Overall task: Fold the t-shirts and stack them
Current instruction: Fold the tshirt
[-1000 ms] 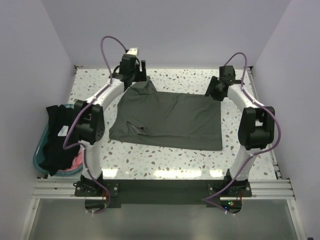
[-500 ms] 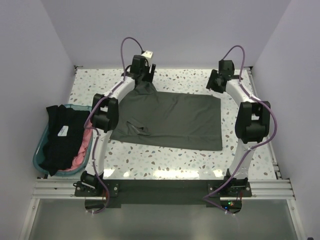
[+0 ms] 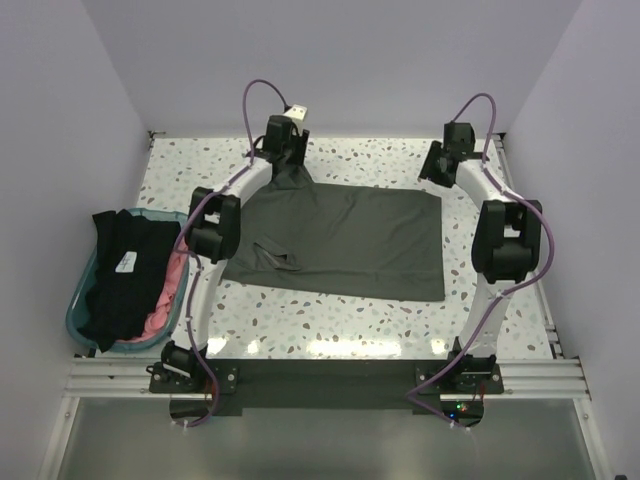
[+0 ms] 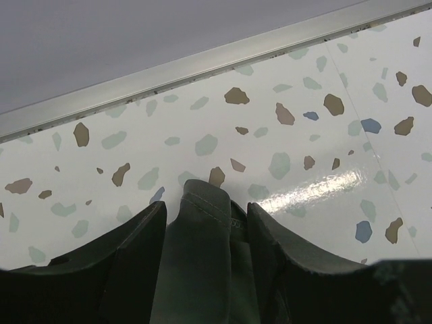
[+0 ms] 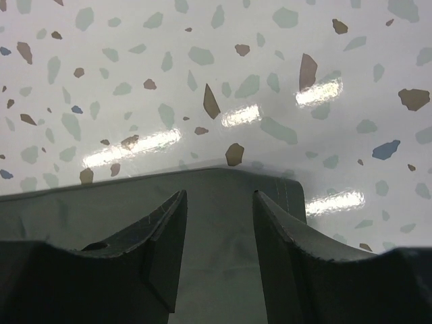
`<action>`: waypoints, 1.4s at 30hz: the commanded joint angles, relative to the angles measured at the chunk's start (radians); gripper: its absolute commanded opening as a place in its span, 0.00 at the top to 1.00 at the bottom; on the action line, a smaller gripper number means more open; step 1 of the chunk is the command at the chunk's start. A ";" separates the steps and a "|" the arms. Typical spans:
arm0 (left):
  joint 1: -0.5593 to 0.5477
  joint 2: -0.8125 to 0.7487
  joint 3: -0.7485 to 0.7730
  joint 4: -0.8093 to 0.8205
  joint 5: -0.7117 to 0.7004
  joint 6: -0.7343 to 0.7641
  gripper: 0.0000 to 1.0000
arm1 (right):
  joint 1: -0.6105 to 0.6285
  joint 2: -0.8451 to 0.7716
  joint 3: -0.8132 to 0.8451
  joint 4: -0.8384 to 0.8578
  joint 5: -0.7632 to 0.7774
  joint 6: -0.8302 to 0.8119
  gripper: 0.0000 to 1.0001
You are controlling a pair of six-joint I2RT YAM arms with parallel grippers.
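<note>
The dark olive-green t-shirt lies spread flat mid-table. Its far left corner is drawn up into a bunch at my left gripper. In the left wrist view that gripper is closing on the bunched, hemmed fold of the shirt, both fingers against the cloth. My right gripper stands over the shirt's far right corner. In the right wrist view it is open, fingers astride the flat corner of the shirt. The black t-shirt and the pink t-shirt lie in the tub.
A teal tub sits at the table's left edge. The speckled table ends at a metal rail by the back wall, just beyond both grippers. Side walls close in left and right.
My left gripper moved right along the back edge to the shirt's far left corner, and its jaws narrowed onto the fold. The right gripper shifted slightly back and right.
</note>
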 commanded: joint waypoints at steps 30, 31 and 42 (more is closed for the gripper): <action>0.021 -0.001 -0.076 0.171 -0.038 -0.045 0.75 | -0.056 0.046 -0.004 0.040 0.020 -0.013 0.54; 0.021 -0.003 -0.076 0.175 -0.039 -0.047 0.82 | -0.057 0.049 -0.003 0.040 0.017 -0.013 0.54; 0.021 -0.085 -0.133 0.253 -0.061 -0.070 1.00 | -0.059 0.091 0.010 -0.001 0.045 0.004 0.58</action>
